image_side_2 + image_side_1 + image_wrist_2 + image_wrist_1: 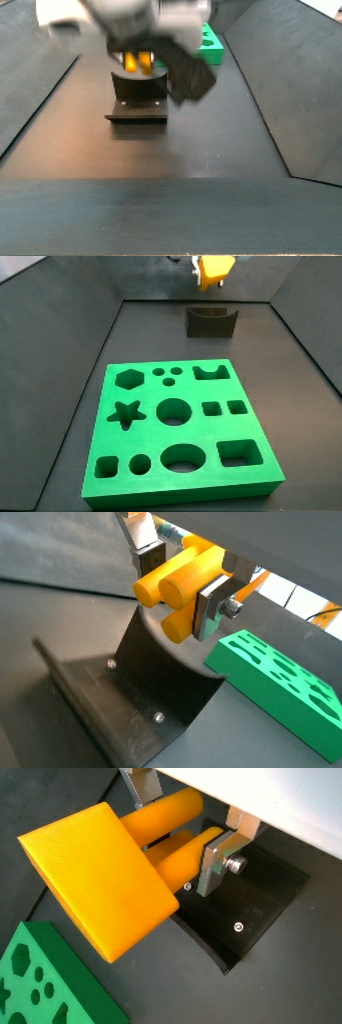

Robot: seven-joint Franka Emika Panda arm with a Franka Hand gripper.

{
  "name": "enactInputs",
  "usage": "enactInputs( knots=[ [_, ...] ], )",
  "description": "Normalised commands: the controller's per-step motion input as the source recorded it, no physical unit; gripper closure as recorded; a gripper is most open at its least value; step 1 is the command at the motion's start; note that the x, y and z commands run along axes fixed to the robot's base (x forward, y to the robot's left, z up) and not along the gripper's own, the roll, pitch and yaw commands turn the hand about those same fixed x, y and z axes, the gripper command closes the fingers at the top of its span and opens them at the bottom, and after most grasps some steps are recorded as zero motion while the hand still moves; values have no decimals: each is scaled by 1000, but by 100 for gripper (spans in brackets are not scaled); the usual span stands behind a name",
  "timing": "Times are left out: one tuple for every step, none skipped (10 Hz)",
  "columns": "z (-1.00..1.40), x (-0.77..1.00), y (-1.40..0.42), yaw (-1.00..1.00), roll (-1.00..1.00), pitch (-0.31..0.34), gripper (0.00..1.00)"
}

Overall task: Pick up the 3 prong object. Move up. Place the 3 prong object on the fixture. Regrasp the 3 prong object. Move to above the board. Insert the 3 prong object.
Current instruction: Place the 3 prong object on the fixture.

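My gripper [181,823] is shut on the 3 prong object [100,873], an orange-yellow piece with a broad flat body and round prongs. The silver fingers [218,860] clamp the prongs from both sides; this also shows in a wrist view [181,582]. The piece hangs in the air above the fixture [209,321], a dark notched block on a base plate [254,903], not touching it. In a side view the piece [214,268] is at the far end, above the fixture. The green board [181,421] with cut-out holes lies flat, nearer the front.
Dark sloping walls [67,346] enclose the floor on both sides. In a side view the arm's white and black body [134,20] hides part of the board [211,42] behind it.
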Motion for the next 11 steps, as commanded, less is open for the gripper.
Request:
enactInputs(
  knots=[
    [-1000,141,91,-141,-794,45,100],
    [-1000,151,98,-131,-619,32,100],
    [-1000,164,106,-117,-381,28,100],
    [-1000,175,104,-105,-249,21,100],
    [-955,168,98,-95,-188,15,100],
    [-749,136,87,-90,-160,6,100],
    [-503,104,63,-80,-138,-10,100],
    [-424,73,44,-75,-90,-23,100],
    [-424,70,43,-73,-86,-25,100],
    [-167,0,-500,0,0,0,100],
    [0,0,0,0,0,0,0]
  ],
)
